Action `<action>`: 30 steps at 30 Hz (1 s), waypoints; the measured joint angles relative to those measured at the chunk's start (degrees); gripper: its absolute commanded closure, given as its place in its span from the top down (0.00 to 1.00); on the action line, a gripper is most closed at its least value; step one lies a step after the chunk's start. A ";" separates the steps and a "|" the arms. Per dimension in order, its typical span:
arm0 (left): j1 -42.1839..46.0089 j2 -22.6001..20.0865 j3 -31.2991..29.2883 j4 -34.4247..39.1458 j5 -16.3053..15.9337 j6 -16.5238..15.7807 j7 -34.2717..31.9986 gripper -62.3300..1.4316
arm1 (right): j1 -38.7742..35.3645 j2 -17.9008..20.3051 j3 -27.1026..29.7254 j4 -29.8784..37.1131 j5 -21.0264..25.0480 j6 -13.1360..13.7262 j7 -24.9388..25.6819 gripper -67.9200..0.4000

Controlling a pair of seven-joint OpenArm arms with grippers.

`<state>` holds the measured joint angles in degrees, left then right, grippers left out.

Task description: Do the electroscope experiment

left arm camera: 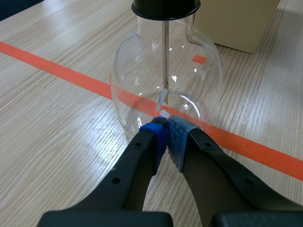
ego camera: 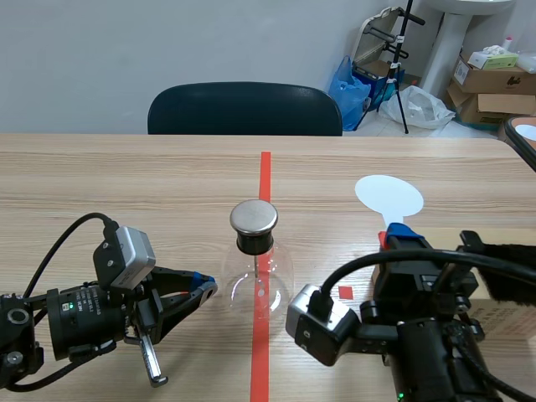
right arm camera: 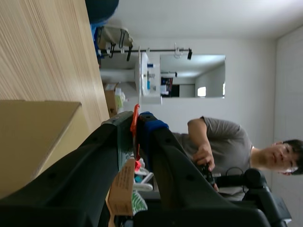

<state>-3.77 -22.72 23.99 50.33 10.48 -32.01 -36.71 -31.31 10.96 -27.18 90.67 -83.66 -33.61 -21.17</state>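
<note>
The electroscope (ego camera: 258, 280) was a round glass flask with a black neck and a metal cap, and it stood on the orange-red tape line (ego camera: 265, 176). The left gripper (ego camera: 206, 290) lay low just beside its base, pads pressed together on nothing, tips right at the glass. On the electroscope's other side, the right gripper (ego camera: 395, 238) was clamped on the red handle of a white disc paddle (ego camera: 389, 197) — a cardboard box (left arm camera: 236, 23) stood near that same side.

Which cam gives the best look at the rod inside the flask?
Left wrist view: the rod hangs close-up from the black stopper, foil at its tip. Scene view shows the flask whole, rod faint. Right wrist view shows none.
</note>
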 measured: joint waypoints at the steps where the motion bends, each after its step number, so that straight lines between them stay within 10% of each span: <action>1: 0.00 0.00 0.00 0.00 0.00 0.00 0.00 0.07 | 0.00 0.00 0.00 0.00 0.00 0.00 -1.14 0.02; 21: 0.00 0.00 0.00 0.00 0.00 0.00 0.00 0.07 | 0.00 0.00 0.00 0.00 0.00 0.00 -7.50 0.02; 30: 0.00 0.00 0.00 0.00 0.00 0.00 0.00 0.07 | 0.00 0.00 0.00 0.00 0.00 0.00 4.33 0.02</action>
<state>-3.77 -22.72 23.99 50.33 10.48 -32.01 -36.71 -31.31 10.96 -27.18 90.67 -83.66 -33.61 -16.84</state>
